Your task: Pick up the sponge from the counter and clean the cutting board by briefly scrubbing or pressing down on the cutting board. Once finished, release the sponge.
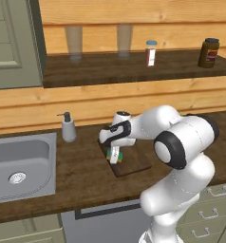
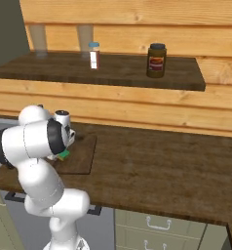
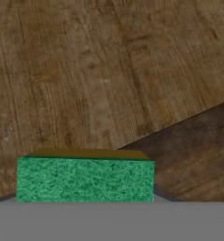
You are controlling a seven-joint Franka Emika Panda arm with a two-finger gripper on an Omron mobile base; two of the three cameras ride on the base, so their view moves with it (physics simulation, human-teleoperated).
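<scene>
Claw (image 1: 116,156) closed on the sponge (image 1: 116,158), pointing down over the cutting board (image 1: 134,163). Sponge pinched between the fingers, bright green with a yellowish layer, sitting low over the board's left part as seen from the left base camera; contact with the wood hard to judge from there. In the hand view, sponge (image 3: 85,179) close up at the bottom, green face toward the camera, yellowish strip along its upper edge, lighter counter grain (image 3: 85,80) behind it and a darker wedge of board (image 3: 198,150) at the lower right. From the right base camera, just a green corner of the sponge (image 2: 64,155) peeking out below the arm's wrist, board (image 2: 81,154) lying flat beneath.

Outward from the board: resting on the counter (image 1: 77,175), near the back wall. Soap dispenser (image 1: 68,127) to the board's left, just apart from it. Steel sink (image 1: 20,166) farther left, set into the counter. Above and behind the board, a dark shelf (image 1: 134,69) carrying two glasses (image 1: 73,42), a small white-labelled bottle (image 1: 151,52) and a dark jar (image 1: 209,52). Drawers (image 1: 205,213) below the counter, to the board's right.
</scene>
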